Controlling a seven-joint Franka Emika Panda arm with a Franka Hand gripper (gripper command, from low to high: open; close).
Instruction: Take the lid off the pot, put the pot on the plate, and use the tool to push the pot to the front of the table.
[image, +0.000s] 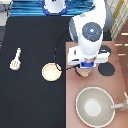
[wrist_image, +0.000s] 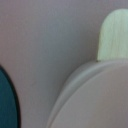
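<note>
Hovering low over stove counter (image: 95, 75), gripper (image: 85, 68) sits directly above pot (image: 84, 73), mostly hiding it; lid (wrist_image: 95, 95) fills wrist view close up, apparently on pot. Finger state: cannot tell. Plate (image: 50, 72) lies on table (image: 30, 100) just beside counter edge. Tool (image: 15, 59) lies untouched, well apart, toward exterior view's left. Judgement: centre grasp on lid knob, lift straight up so pot stays put.

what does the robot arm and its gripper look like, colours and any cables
In the exterior view the arm is glossy white with rounded, bulbous segments. One joint cap is a grey-blue disc with a pale centre dot. The gripper is a white block with a blue block under it, over the stove counter. A thin black cable loops from the hand out over the black table.
</note>
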